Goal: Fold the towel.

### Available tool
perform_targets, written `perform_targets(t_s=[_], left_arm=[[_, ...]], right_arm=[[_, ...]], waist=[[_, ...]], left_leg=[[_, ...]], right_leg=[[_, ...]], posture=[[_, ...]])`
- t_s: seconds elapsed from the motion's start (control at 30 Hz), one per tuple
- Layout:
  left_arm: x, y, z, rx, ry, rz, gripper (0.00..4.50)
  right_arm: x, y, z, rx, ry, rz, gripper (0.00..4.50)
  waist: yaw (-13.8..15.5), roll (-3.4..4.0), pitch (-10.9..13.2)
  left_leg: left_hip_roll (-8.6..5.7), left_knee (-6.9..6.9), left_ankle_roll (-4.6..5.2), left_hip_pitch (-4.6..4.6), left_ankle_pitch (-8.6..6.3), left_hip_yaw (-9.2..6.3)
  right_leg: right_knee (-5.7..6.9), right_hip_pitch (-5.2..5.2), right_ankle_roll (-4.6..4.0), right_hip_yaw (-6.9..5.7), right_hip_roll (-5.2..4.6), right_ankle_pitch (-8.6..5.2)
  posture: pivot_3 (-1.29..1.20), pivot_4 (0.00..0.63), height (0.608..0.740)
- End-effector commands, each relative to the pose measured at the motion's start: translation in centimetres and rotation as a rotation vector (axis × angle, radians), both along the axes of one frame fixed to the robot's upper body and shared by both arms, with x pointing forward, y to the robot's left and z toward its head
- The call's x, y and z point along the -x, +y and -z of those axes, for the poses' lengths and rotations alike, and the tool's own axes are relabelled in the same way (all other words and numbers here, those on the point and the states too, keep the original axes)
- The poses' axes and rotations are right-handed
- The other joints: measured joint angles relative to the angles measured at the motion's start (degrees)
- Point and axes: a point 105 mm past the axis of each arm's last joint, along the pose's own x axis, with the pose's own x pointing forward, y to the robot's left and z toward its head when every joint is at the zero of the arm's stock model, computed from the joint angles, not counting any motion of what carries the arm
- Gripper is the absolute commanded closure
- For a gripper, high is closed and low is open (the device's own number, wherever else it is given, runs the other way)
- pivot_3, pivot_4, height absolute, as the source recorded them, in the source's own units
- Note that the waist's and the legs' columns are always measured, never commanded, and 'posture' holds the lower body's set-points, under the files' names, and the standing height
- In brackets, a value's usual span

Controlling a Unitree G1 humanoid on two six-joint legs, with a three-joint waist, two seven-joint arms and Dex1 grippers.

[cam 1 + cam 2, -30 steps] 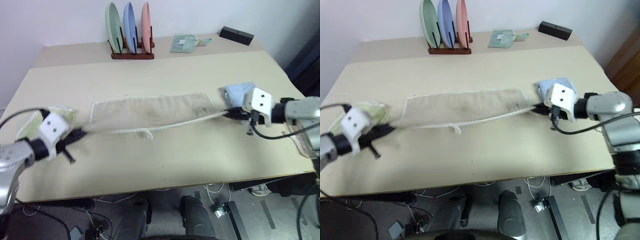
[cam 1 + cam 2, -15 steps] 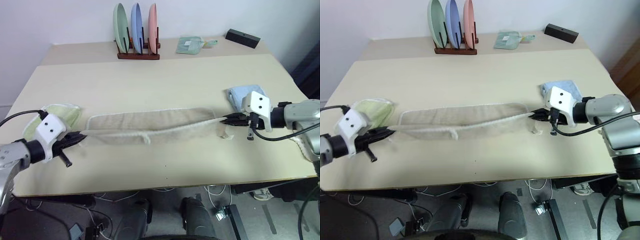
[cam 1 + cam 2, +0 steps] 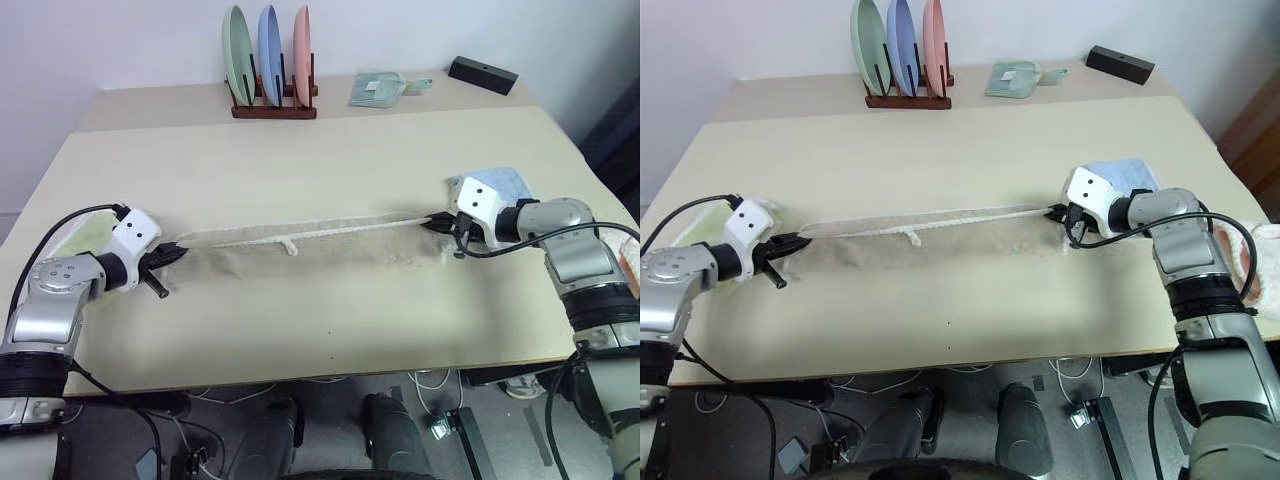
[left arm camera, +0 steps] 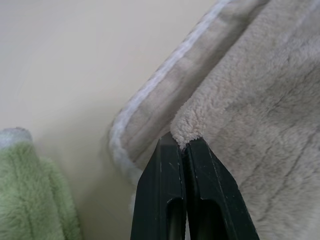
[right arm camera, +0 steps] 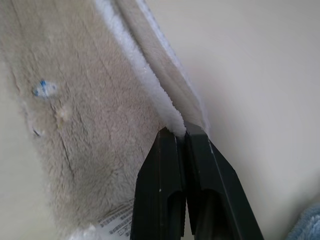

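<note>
The beige towel [image 3: 320, 255] lies stretched as a long strip across the middle of the table, its white corded edge [image 3: 300, 236] pulled taut along the far side with a small white loop [image 3: 290, 245] on it. My left gripper [image 3: 176, 253] is shut on the towel's left corner [image 4: 186, 131]. My right gripper [image 3: 437, 223] is shut on the towel's right corner [image 5: 172, 122]. In the right wrist view faint blue embroidery [image 5: 44, 89] and a label [image 5: 116, 222] show on the towel.
A light green towel [image 3: 88, 232] lies behind my left gripper and a light blue towel [image 3: 505, 184] behind my right one. A rack of three plates [image 3: 268, 70], a folded green cloth [image 3: 377, 89] and a black box [image 3: 483, 74] stand along the table's far edge.
Both grippers carried the towel's corners away from me and lower, so the near edge is now held up just short of the far one. The towel has not yet settled flat as a narrower strip.
</note>
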Motion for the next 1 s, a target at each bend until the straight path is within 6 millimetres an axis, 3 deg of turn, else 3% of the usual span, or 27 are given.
perform_targets(t_s=[0.03,0.2,0.23,0.33,0.47,0.73,0.9,1.0], left_arm=[[-0.7,0.7,-0.9,-0.008,-0.041,-0.028,4.5],[-0.6,0.7,-0.3,0.023,-0.007,-0.027,4.5],[-0.6,0.8,-0.3,0.038,-0.001,-0.035,4.22],[-0.7,1.2,-0.5,0.042,-0.02,-0.062,3.17],[-1.7,1.7,-1.3,0.044,-0.094,-0.123,1.14],[-3.8,3.7,-2.5,0.152,-0.204,-0.36,1.14],[-3.0,2.5,-1.9,0.171,-0.203,-0.31,1.14],[-2.2,1.9,-2.5,0.204,-0.223,-0.277,1.08]], right_arm=[[-1.1,0.0,-1.5,-0.015,-0.065,0.017,4.44],[-1.7,0.0,-1.4,-0.017,-0.071,0.026,4.44],[-1.8,0.0,-1.4,-0.022,-0.069,0.027,4.48],[-2.0,0.1,-1.6,-0.037,-0.071,0.032,3.63],[-2.8,-0.2,-2.0,-0.027,-0.118,0.073,1.7],[-4.1,-1.4,-2.3,-0.009,-0.196,0.198,1.7],[-3.2,-2.2,-3.2,-0.074,-0.199,0.216,1.7],[-1.4,-1.8,-3.8,-0.175,-0.137,0.179,0.85]], waist=[[-0.03,0.0,0.0],[-0.2,0.0,0.0],[-0.18,0.0,0.0],[-0.15,0.0,0.0],[-0.15,0.0,0.0],[-0.16,-0.01,-0.01],[-0.27,-0.01,-0.01],[-0.11,-0.01,-0.01]], left_leg=[[0.0,0.01,0.0,0.0,0.0,0.0],[0.0,0.0,-0.01,0.0,0.01,-0.01],[0.0,0.0,-0.01,0.0,0.01,-0.01],[0.0,0.01,-0.01,0.0,0.01,-0.01],[0.0,0.01,-0.01,0.0,0.01,-0.02],[-0.02,0.02,-0.04,0.0,0.03,-0.04],[-0.02,0.01,-0.32,0.0,0.19,-0.01],[-0.02,0.02,-0.31,-0.02,0.18,-0.03]], right_leg=[[0.01,0.0,0.0,0.0,0.0,0.0],[0.02,-0.01,0.0,0.0,0.01,0.01],[0.02,-0.01,0.0,0.0,0.01,0.01],[0.03,-0.01,0.0,0.0,0.01,0.02],[0.04,-0.01,0.0,0.0,0.01,0.02],[0.04,-0.01,0.01,0.0,0.01,0.05],[0.03,-0.01,0.02,0.01,0.0,0.05],[0.02,-0.01,0.02,0.01,0.0,0.06]], posture=[[0.0,0.15,0.74],[0.0,0.15,0.74],[0.0,0.15,0.74],[0.0,0.15,0.74],[0.0,0.15,0.74],[0.0,0.15,0.74],[0.0,0.15,0.74],[0.0,0.15,0.74]])
